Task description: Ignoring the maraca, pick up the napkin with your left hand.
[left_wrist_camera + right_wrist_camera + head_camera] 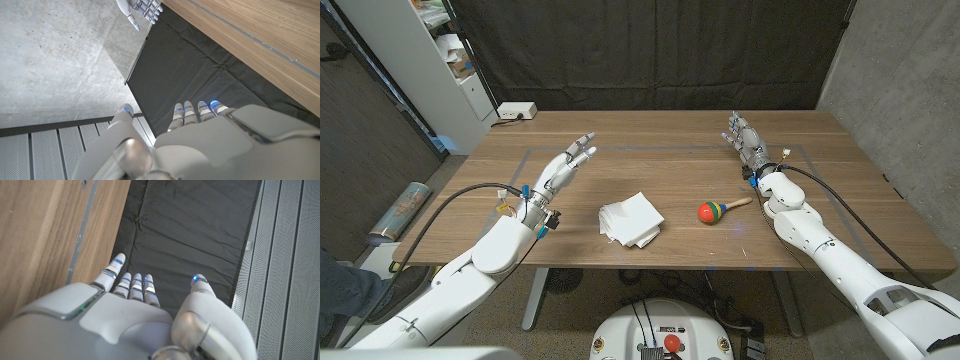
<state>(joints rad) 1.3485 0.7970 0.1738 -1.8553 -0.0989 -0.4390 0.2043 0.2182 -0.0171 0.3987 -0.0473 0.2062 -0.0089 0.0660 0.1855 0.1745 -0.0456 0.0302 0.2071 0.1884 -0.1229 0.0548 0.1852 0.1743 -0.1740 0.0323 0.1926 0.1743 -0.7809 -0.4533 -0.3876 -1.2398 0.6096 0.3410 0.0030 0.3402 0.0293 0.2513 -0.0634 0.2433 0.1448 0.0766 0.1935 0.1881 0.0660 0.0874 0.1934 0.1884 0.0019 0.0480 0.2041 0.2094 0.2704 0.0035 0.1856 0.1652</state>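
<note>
left arm: comes in from the bottom-left corner of the head view and angles up across the table [650, 150] toward its middle, forearm raised over the wood, black cable looping off the wrist

left hand [567, 168]: up off the tabletop, fingers stretched out and a bit fanned, pointing toward the far edge. Totally loose, nothing in it, not touching anything. From its own wrist cam you see the back of the left hand with the fingertips [188, 107] straight and the thumb off to the side, dark curtain behind

napkin [631, 220]: white, kinda crumpled/folded square lying on the table near the front edge, roughly centre. It's near the left wrist, on the inner side, and closer to the robot than the left fingertips. Hand and napkin are apart, no contact

maraca [716, 210]: colourful head (red, green, yellow) with a light wooden handle pointing toward the right arm, lying on the table just beside the napkin, with a gap between them

right arm: comes in from the bottom-right corner and runs up along the right side of the table

right hand [744, 138]: fingers extended and close together, pointing at the far edge, holding nothing. It's up off the table, not touching the wood. Its wrist cam shows the right hand with straight fingertips [131, 281], thumb apart, wood on one side

other stuff: small white box [516, 111] at the far-left corner of the table
</note>
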